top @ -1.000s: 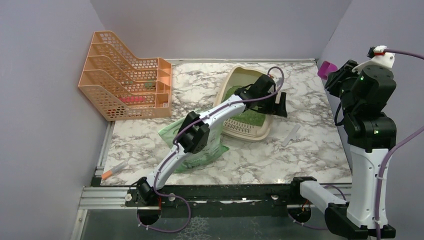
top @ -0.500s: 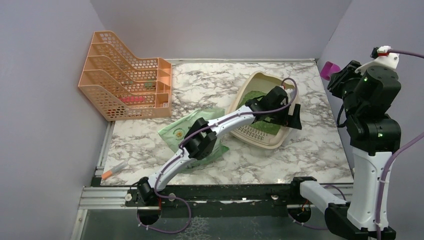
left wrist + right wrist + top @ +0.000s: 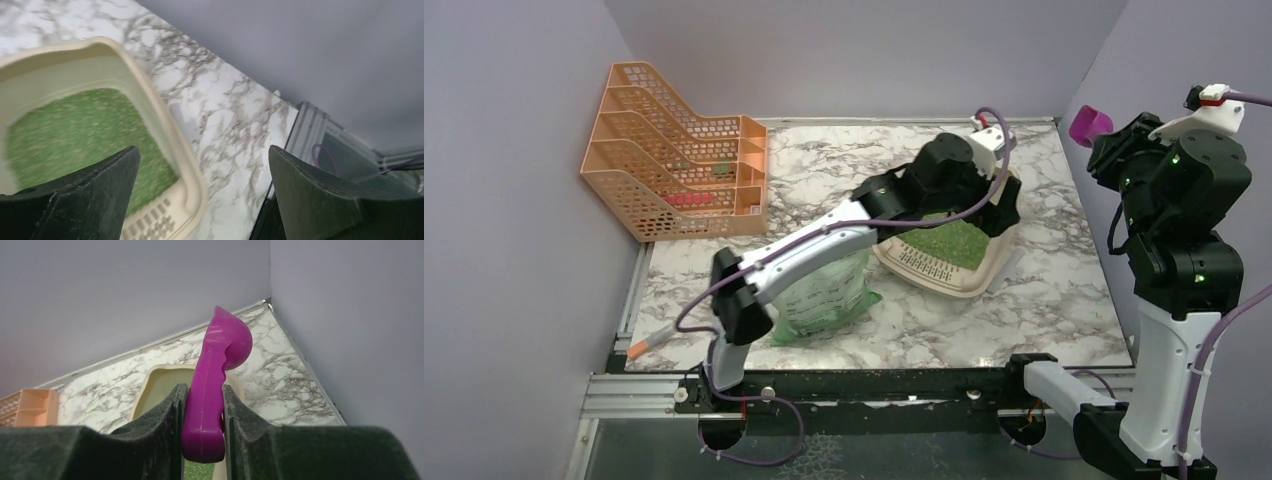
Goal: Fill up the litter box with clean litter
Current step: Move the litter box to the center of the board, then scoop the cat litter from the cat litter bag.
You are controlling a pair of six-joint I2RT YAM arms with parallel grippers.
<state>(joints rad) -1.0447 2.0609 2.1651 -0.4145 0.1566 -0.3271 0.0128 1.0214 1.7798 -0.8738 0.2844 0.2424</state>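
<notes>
The beige litter box (image 3: 980, 272) lies right of the table's middle, its slotted lip toward the front, with a layer of green clean litter (image 3: 949, 243) inside. In the left wrist view its rim (image 3: 165, 125) and the litter (image 3: 75, 130) are blurred below. My left gripper (image 3: 996, 212) hovers over the box's far right corner, open and holding nothing; its jaws (image 3: 202, 155) stand wide apart. The green litter bag (image 3: 824, 290) lies flat to the box's left. My right gripper (image 3: 204, 395) is raised at the right wall, shut on a magenta scoop (image 3: 215, 385).
An orange mesh file rack (image 3: 674, 150) stands at the back left. An orange-tipped pen (image 3: 652, 340) lies at the front left edge. Walls close in at the left, back and right. The scoop (image 3: 1089, 125) is held up near the right wall.
The litter box slid to the right and turned. My left gripper opened wider and lifted off toward the box's far corner. The right arm drifted slightly right with the scoop.
</notes>
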